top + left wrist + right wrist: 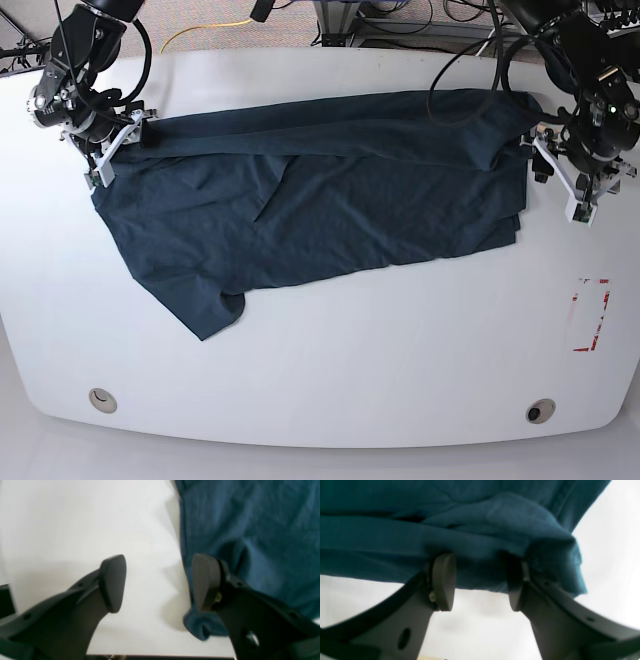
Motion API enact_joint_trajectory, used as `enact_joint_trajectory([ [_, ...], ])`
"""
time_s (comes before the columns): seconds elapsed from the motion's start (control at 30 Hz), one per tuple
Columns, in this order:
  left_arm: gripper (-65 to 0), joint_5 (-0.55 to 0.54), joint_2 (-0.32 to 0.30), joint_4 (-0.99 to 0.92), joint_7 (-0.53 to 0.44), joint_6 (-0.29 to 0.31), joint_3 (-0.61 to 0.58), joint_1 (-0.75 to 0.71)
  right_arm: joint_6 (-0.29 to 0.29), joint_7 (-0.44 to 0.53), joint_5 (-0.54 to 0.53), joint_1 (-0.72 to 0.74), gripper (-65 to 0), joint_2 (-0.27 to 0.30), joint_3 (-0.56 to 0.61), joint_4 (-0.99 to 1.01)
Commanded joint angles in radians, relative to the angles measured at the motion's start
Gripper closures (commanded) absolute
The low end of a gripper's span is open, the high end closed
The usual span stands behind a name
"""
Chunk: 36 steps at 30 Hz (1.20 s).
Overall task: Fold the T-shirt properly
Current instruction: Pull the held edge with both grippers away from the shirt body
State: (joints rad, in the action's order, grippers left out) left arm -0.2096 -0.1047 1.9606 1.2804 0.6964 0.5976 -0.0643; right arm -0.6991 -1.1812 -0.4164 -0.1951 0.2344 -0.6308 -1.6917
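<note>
T-shirt is lying spread across the white table, partly folded over itself. Right gripper is sitting at its far-left corner, jaws wide around a bunched edge. Left gripper is hovering wide open over its right hem, gripping nothing.

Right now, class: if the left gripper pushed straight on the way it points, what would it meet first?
Probably the T-shirt: the left gripper is open, straddling the shirt's edge, one finger over cloth, the other over the bare white table. Depth is unclear.
</note>
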Motion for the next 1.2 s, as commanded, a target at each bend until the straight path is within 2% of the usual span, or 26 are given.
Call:
enact_joint_trajectory([
  [0.0,-38.6,-0.014,-0.007,0.012,0.025,0.002,-0.008,0.005,0.001,0.013,-0.012,0.006,-30.6,0.013,-0.005,-0.02],
  [0.4,-38.6,0.003,0.009,-0.091,0.021,0.002,-0.057,-0.025,0.001,0.013,-0.012,0.009,-30.6,0.012,-0.007,-0.014],
  [0.57,-38.6,0.008,0.006,-0.111,-0.043,0.002,-0.055,-0.064,0.001,0.013,-0.012,0.01,-30.6,0.012,-0.007,-0.018],
  [0.8,-38.2,0.002,-0.034,-0.223,-0.06,0.002,-0.057,-0.075,0.001,0.013,-0.012,0.01,-30.6,0.012,-0.007,-0.015],
  [0.83,-37.1,0.002,-0.036,-0.229,-0.06,0.002,-0.057,-0.075,0.001,0.013,-0.012,0.01,-30.6,0.012,-0.007,-0.015],
  [0.9,-30.8,0.002,-0.036,-0.229,-0.06,0.002,-0.057,-0.075,0.001,0.013,-0.012,0.01,-30.6,0.012,-0.007,-0.015],
  [0.97,-20.1,0.002,-0.034,-0.231,-0.06,0.002,-0.057,-0.073,0.001,0.013,-0.012,0.01,-30.6,0.012,-0.007,-0.014],
  [1.03,-13.2,0.002,-0.033,-0.232,-0.06,0.002,-0.057,-0.059,0.001,0.013,-0.012,0.01,-30.6,0.012,-0.007,-0.014],
  [1.17,-11.5,0.002,-0.034,-0.217,-0.06,0.002,-0.057,-0.047,0.001,0.013,-0.012,0.016,-30.6,-0.01,-0.007,-0.018],
])
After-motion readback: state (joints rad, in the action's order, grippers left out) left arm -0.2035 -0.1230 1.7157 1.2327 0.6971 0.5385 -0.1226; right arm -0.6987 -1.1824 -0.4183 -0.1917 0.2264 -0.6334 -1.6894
